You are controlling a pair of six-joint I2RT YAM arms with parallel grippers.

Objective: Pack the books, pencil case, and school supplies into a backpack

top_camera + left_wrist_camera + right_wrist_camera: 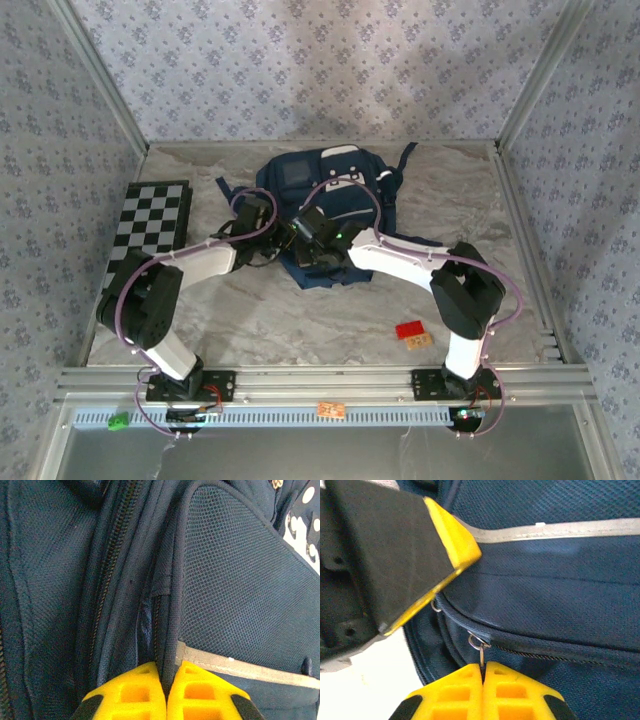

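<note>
Left hand (pixel 165 680) clamped on backpack (pixel 240 595) seam; right hand (pixel 482 674) pinching zipper pull (pixel 480 645); backpack lengthwise near-to-far.

I count one backpack (pixel 330 195), upper middle of the top view, and one checkered board (pixel 150 225) at the left. On the worktop (pixel 300 320), lower right, lie one red piece (pixel 408 329) and one orange tag (pixel 421 341). A second orange tag (pixel 331 409) and one green piece (pixel 118 421) sit on the bottom rail (pixel 400 412). I have two arms, so two of these: my left end effector (pixel 166 680) and my right end effector (pixel 482 672). Two metal zipper rings (pixel 479 642) show in the right wrist view.
</note>
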